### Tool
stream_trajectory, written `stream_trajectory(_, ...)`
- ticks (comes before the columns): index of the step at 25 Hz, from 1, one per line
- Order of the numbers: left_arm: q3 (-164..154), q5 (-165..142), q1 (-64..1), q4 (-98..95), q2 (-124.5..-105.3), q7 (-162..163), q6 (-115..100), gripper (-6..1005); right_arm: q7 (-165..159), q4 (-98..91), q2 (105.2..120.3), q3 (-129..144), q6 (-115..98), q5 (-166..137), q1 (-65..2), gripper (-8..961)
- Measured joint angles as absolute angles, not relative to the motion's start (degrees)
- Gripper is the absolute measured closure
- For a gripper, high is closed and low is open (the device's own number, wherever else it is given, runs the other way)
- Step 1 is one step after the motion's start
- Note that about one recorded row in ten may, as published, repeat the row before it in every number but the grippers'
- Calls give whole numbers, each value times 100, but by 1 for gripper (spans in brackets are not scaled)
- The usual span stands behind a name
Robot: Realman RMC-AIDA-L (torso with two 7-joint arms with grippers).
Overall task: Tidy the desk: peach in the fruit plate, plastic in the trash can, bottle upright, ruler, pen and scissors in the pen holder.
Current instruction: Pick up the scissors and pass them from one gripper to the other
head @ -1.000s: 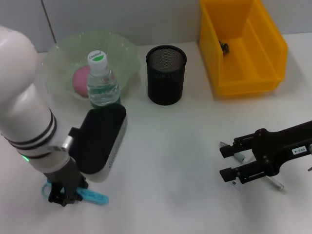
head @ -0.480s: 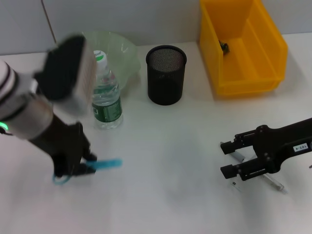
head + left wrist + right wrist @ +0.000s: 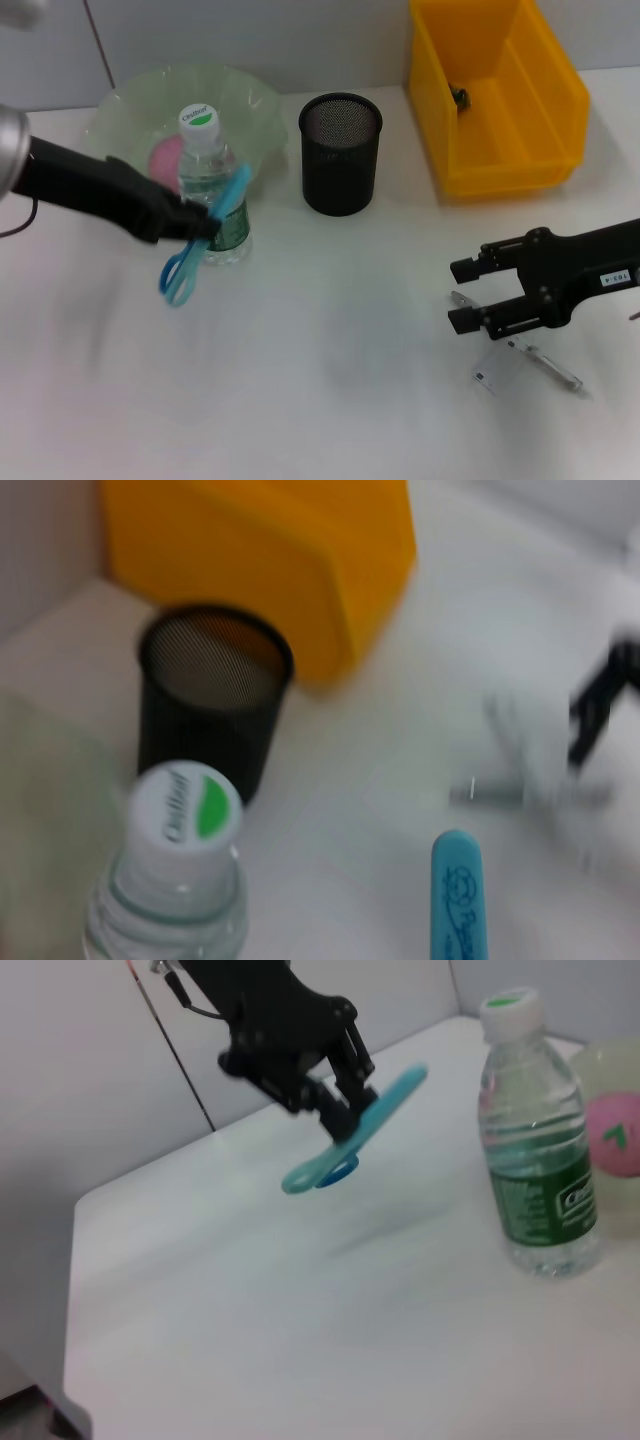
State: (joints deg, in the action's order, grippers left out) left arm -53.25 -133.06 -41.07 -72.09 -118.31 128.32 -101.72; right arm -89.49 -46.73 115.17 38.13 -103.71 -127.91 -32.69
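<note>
Left tool [image 3: 200, 225] grips blue scissors [image 3: 205, 235] beside upright bottle [image 3: 212, 185].

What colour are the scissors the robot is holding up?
The scissors in the left gripper are light blue with a darker blue part at the handle. The right wrist view shows them best.

A clear glossy plastic bottle [image 3: 212, 190] with a white cap stands by a matt black metal-mesh pen holder [image 3: 341, 152], a glossy yellow plastic bin [image 3: 495, 95] and smooth blue plastic-sheathed scissors [image 3: 204, 236].
</note>
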Motion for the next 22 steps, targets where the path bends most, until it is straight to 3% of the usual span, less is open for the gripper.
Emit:
stream_trajectory(9, -4512, -11201, -3915, -5863, -11671, 12873, -10440, 782, -8648, -4704, 11482, 3776, -10402, -12515, -3271, 212)
stream_trajectory(22, -4488, -9448, -3831, -4272, -11697, 11795, -10361, 782, -8221, -4692, 11465, 3733, -10680, -11457, -2918, 213)
